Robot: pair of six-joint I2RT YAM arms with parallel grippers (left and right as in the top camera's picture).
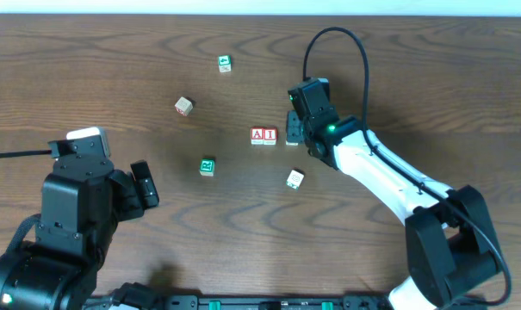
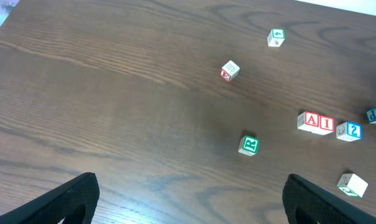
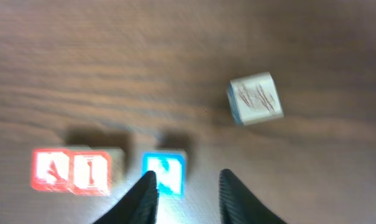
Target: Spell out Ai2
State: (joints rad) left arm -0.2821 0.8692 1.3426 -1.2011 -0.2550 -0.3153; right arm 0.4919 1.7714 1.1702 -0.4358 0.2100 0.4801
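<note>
Three painted cubes sat in a row on the dark wood-grain surface (image 1: 114, 69): A block (image 1: 257, 135) touching I block (image 1: 269, 135), blue 2 block (image 3: 165, 171) just beside. Right hand (image 3: 188, 180) hovered above it, black tapered fingers parted, empty. Left hand (image 2: 191, 186) spread wide.

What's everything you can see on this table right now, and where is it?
A block: one, red, mid-table, touching the I block.
I block: one, red, between A and 2.
2 block: one, blue, beside the I, small gap.
Green block: one, green, toward the left arm.
White blocks: two, green-marked, one far, one near.
Tan block: one, red-marked, far side.
Blue-sided block: one, beyond the 2.
Table: one, dark wood.
Left hand: one, black, open, empty.
Right hand: one, black, open, at the 2 block.
</note>
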